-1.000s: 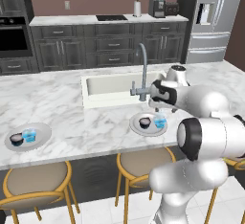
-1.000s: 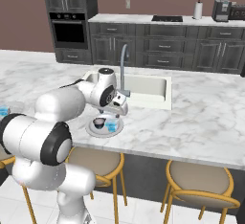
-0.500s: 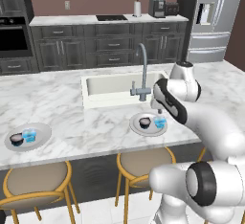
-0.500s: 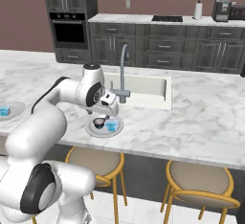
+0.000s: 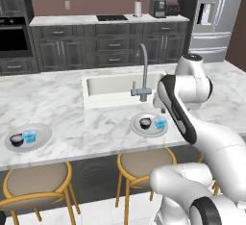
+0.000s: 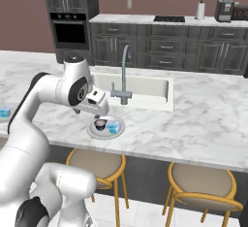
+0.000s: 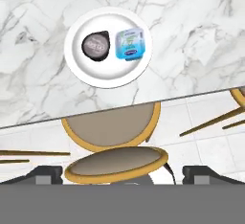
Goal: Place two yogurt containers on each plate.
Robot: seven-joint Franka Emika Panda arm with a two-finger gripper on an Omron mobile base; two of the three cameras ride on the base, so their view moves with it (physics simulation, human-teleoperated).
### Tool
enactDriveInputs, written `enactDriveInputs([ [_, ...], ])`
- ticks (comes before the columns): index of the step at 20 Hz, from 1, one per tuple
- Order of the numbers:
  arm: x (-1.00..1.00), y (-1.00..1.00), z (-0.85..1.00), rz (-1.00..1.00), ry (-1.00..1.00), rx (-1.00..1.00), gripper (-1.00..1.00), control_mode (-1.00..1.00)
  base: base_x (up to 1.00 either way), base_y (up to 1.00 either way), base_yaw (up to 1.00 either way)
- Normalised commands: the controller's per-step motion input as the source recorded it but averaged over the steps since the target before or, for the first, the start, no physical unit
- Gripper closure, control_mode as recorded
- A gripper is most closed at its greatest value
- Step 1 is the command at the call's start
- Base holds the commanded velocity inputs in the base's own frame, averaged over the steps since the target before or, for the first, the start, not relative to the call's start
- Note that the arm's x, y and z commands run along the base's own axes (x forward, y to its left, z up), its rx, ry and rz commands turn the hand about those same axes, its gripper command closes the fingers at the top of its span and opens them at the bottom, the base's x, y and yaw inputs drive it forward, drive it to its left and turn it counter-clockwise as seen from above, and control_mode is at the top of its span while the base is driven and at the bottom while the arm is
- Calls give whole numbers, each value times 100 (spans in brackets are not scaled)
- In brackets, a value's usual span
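The marble bench (image 5: 62,108) spreads across both base views, with the sink (image 5: 120,87) sunk into its middle and the faucet (image 5: 142,72) rising at the sink's near edge. Behind it, toward 12 o'clock, stand the dark cabinets (image 5: 105,46) and the refrigerator (image 5: 214,22) at about 1 o'clock in the left base view.

My arm (image 5: 192,118) bends up over the bench's front edge. Three tan stools (image 5: 33,183) sit tucked under the bench's near side; in the hand view one round seat (image 7: 116,162) lies at 6 o'clock.

Two plates rest on the bench. The near plate (image 5: 150,129) sits just in front of the faucet, close to the bench's front edge; in the hand view it lies at 12 o'clock. On it a dark yogurt cup (image 7: 94,46) sits at 9 o'clock and a light blue yogurt cup (image 7: 130,43) at 3 o'clock, side by side, very close. The far plate (image 5: 43,131) lies well apart, toward 9 o'clock along the bench in the left base view. It carries a second dark cup (image 5: 17,140) at 9 o'clock and a second blue cup (image 5: 30,136) just beside it.

My jaws (image 6: 98,105) hang raised, short of the near plate, spread wide apart and gripping nothing; both cups below sit free of them.
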Motion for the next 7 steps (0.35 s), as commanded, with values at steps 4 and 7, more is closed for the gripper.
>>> enactDriveInputs([
  [4, -59, 6, 32, 0, 0, -1, -100, -100, 0, 0, 0],
  [7, -66, 0, 39, 0, -2, -2, -100, -100, 0, 0, 0],
])
